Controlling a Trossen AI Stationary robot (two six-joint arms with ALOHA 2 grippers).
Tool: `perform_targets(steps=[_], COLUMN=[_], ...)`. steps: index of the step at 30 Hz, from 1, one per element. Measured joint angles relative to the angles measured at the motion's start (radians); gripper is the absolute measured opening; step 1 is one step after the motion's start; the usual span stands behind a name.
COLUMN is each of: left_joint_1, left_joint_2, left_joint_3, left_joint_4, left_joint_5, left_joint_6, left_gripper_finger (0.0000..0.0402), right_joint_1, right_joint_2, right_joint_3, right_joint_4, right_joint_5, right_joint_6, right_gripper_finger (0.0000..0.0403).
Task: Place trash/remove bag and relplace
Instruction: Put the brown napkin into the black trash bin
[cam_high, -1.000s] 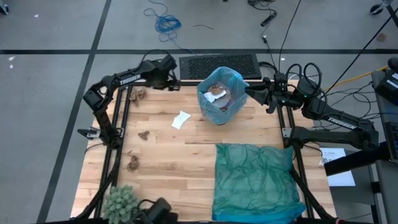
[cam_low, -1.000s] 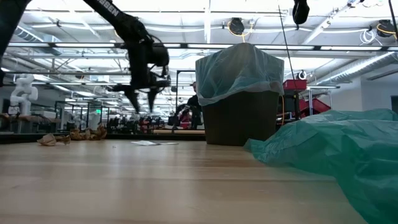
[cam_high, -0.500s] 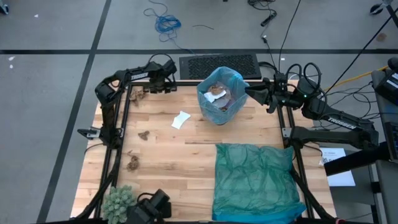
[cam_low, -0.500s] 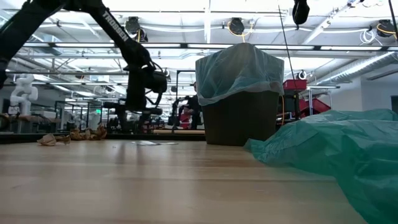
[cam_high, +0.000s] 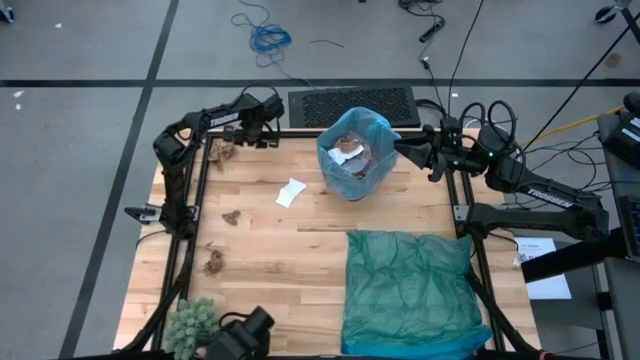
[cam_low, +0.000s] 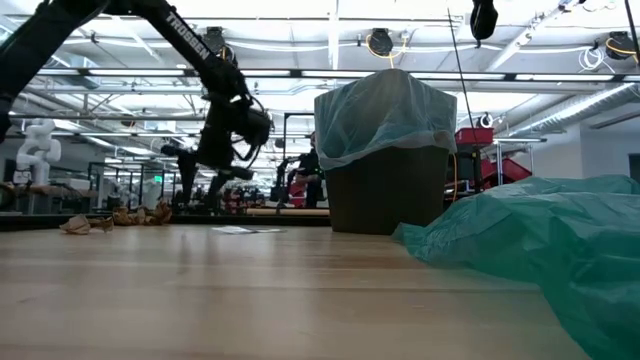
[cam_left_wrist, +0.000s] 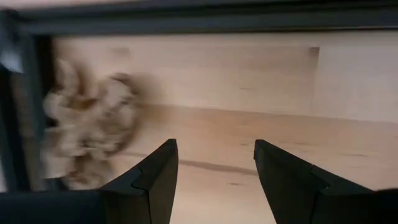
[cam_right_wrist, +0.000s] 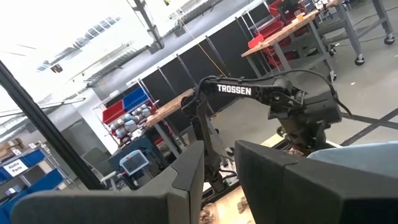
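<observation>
On a pale wooden table (cam_high: 300, 260), the left gripper (cam_left_wrist: 214, 168) hovers with fingers wide apart near a brown paper wad (cam_left_wrist: 87, 130) at the far-left corner. The light-blue bag (cam_high: 355, 130) lines the bin; the right gripper (cam_high: 405, 148), narrowly parted, waits beside it.

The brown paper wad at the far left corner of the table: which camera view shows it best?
The left wrist view: the brown wad shows large at the left of the frame, off to the left of the open fingers. The high view shows it small; the low view shows distant lumps; the right wrist view hardly shows it.
</observation>
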Motion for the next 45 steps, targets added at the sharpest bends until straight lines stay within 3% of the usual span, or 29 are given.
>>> perform_targets(steps=[7,13,23,45], left_joint_1=[-0.022,0.032,0.123,0.174], left_joint_2=[-0.001,0.015,0.082,0.096], left_joint_3=[0.125,0.133,0.133,0.133], left_joint_4=[-0.124,-0.167,-0.203,-0.259], left_joint_5=[-0.226,-0.174,-0.097,-0.03], left_joint_6=[0.092,0.187,0.213,0.266], left_gripper_finger=[0.0208,0.0208,0.0208,0.0206], right_joint_1=[0.0,0.0,0.0,0.0], right_joint_2=[0.0,0.0,0.0,0.0], right_joint_3=[0.0,0.0,0.0,0.0], right_joint_4=[0.0,-0.001,-0.006,-0.006], right_joint_5=[0.002,-0.004,-0.038,-0.084], right_joint_6=[-0.023,-0.024,-0.021,-0.012], right_gripper_finger=[0.0084,0.0084,0.0084,0.0084])
